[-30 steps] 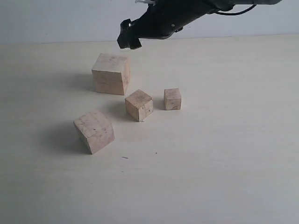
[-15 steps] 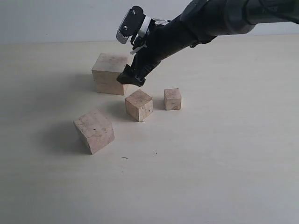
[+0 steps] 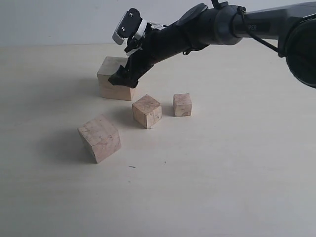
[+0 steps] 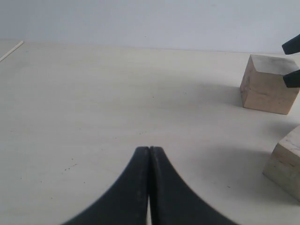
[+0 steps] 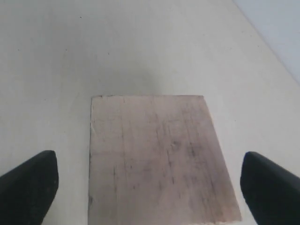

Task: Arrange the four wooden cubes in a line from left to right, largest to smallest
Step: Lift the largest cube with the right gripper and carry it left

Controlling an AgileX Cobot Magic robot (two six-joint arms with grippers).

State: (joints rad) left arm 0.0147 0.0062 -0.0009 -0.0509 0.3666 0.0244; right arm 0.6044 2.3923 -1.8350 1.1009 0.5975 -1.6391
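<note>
Showing four pale wood cubes scattered on a light table (image 3: 237,187). Nearest, toward the left: second cube (image 3: 99,138), turned corner-on. Further back, mid-table: third cube (image 3: 147,111), also turned, with small cube (image 3: 182,104) just beside it on the right, not touching. Farthest back, left of the middle: big cube (image 3: 109,74), sitting square. Stretched across from the right and hanging at big cube's top: right gripper (image 3: 121,79), spread wide, straddling the cube with a gap at each side face in the wrist view, pinching nothing. Parked over bare table, off to the left: left gripper (image 4: 149,152), pressed together, holding nothing.

Judged as the step in hand: grasping big cube to start the row at the left. Best done by lowering straight until both fingers sit well down the side faces, keeping the cube centred between them, then squeezing flat on the faces, not the edges. Worth lifting clear before carrying, to avoid nudging third cube close by.
</note>
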